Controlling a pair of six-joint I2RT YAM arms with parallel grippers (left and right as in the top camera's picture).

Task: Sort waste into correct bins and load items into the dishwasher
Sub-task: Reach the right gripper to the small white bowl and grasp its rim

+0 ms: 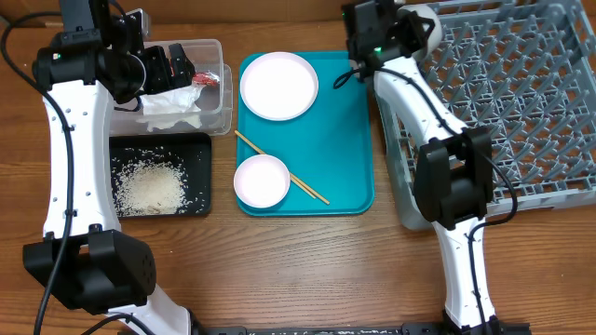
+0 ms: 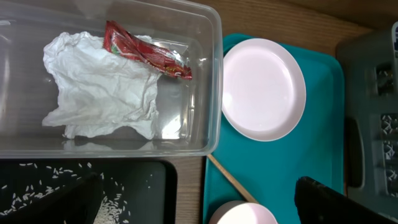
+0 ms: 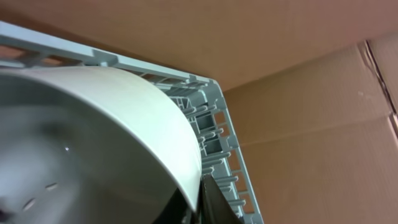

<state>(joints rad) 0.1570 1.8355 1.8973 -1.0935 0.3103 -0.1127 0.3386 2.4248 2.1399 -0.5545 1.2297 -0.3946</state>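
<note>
The crumpled white napkin [image 1: 172,102] and the red wrapper [image 1: 207,80] lie in the clear tub [image 1: 223,104]. They also show in the left wrist view, napkin [image 2: 99,87] and wrapper [image 2: 146,53]. Loose rice [image 1: 149,186] lies in the black tray [image 1: 196,149]. My left gripper [image 1: 177,67] hovers open and empty over the tub [image 2: 214,74]. The white plate [image 1: 279,86], one white bowl [image 1: 262,180] and the chopsticks [image 1: 303,184] lie on the teal tray. My right gripper [image 1: 410,33] is shut on the rim of the second white bowl [image 3: 93,137] at the far left corner of the grey dish rack [image 1: 503,102]. The small cup is not in view.
The teal serving tray [image 1: 340,130] sits between the bins and the rack. Brown cardboard walls [image 3: 298,112] stand behind the rack's far edge. Bare wooden table [image 1: 307,270] runs along the front.
</note>
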